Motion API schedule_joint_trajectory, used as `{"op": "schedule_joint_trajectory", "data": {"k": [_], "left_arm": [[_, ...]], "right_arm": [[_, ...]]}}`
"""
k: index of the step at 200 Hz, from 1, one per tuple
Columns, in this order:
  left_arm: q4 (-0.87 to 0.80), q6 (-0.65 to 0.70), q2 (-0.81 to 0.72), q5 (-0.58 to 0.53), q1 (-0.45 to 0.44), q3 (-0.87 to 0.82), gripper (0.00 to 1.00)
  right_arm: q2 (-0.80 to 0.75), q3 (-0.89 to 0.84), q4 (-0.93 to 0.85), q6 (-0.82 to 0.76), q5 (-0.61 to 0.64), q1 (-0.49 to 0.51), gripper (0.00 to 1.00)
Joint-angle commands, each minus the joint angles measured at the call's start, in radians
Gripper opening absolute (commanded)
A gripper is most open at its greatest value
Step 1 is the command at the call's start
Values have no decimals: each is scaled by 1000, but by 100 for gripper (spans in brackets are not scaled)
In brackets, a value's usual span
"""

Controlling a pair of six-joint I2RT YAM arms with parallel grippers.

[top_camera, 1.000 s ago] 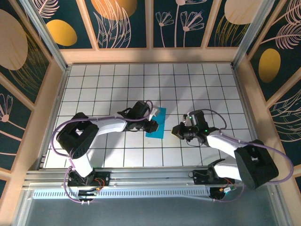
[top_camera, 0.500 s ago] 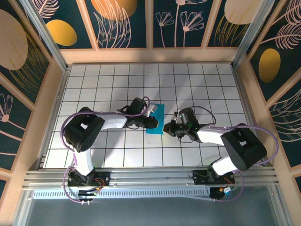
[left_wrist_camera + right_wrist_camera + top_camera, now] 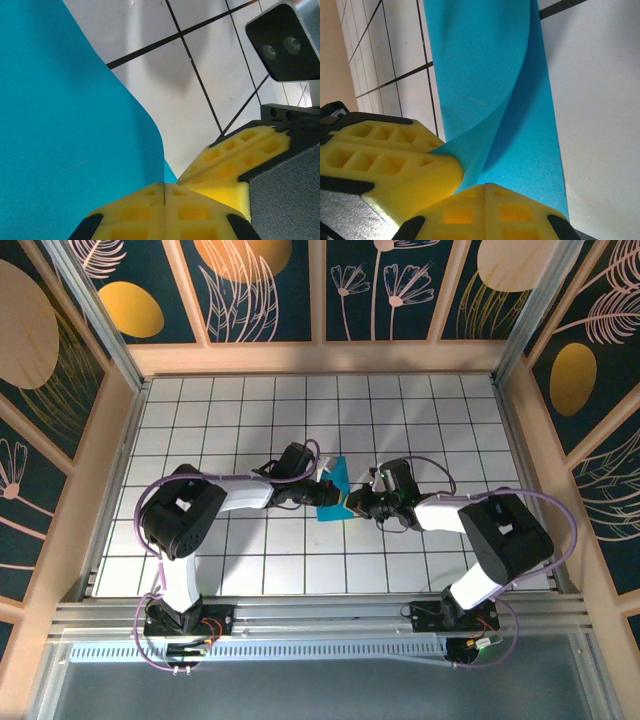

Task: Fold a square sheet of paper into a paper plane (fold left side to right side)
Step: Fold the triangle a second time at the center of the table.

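The square sheet of paper [image 3: 336, 480] is bright cyan-blue and lies mid-table, bent over itself. In the right wrist view the sheet [image 3: 480, 60] has a lower layer flat on the tiles and a flap curling up to the left. My left gripper [image 3: 165, 187] is shut on the edge of that raised flap [image 3: 60, 125]. Its yellow fingers [image 3: 395, 155] hold the flap's corner. My right gripper [image 3: 486, 186] is shut, its closed tips resting at the lower layer's near edge. Both grippers [image 3: 322, 495] [image 3: 352, 506] meet at the sheet's near right corner, almost touching.
White grid tiles [image 3: 240, 430] cover the table, with wooden walls [image 3: 320, 358] on three sides. The right wrist's black camera housing [image 3: 285, 42] hangs close above the left gripper's fingers. Purple cables [image 3: 140, 510] loop beside both arms.
The right arm has shifted a little left, with its shut gripper at the sheet beside the left gripper. The left gripper has stayed on the sheet, shifting slightly.
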Motion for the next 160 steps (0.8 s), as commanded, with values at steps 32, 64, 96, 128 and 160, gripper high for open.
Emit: {"op": "schedule_joint_trajectory", "data": {"k": [32, 64, 96, 128, 160], "left_arm": [[24, -33, 8, -15, 21, 1, 0], [21, -37, 12, -13, 29, 0, 0], [10, -37, 12, -10, 33, -1, 0], [-13, -21, 6, -9, 40, -1, 0], [-28, -5, 0, -13, 51, -10, 0]], "right_arm": [[50, 28, -31, -31, -18, -13, 0], [74, 30, -63, -40, -23, -14, 0], [95, 42, -127, -62, 0, -15, 0], [106, 50, -173, -79, 20, -14, 0], [110, 53, -202, -96, 36, -14, 0]]}}
